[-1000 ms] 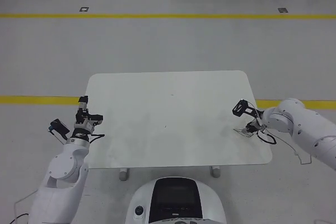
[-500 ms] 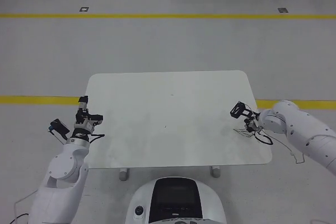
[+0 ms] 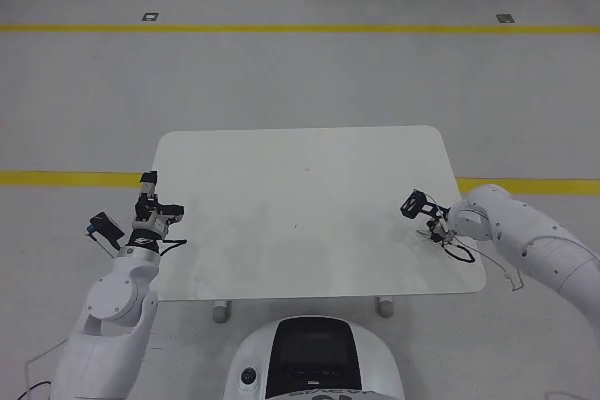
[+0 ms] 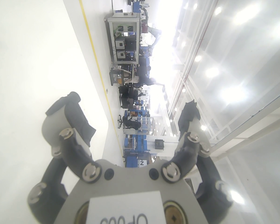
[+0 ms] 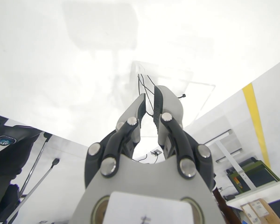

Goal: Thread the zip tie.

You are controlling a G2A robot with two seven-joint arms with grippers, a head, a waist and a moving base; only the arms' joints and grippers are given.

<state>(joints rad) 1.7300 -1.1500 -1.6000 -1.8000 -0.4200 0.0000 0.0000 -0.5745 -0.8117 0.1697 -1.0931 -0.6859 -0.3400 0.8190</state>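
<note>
A thin black zip tie point(image 5: 141, 83) runs between the fingers of my right gripper point(image 5: 149, 95), which is shut on it just above the white table point(image 3: 300, 200). From the top, the right gripper point(image 3: 438, 233) hangs over the table's right side, and the gripper's own cable curls into a loop beside it near the front right corner. At the table's left edge, my left gripper point(image 3: 160, 197) stands open and holds nothing. Its own view shows the left gripper point(image 4: 130, 103) turned toward the room, jaws wide apart.
A yellow floor line point(image 3: 40, 178) runs behind the table on both sides. The table's right edge point(image 3: 470, 230) lies close to the right gripper.
My right gripper has come down toward the table and closed on the zip tie. The left arm has kept still.
</note>
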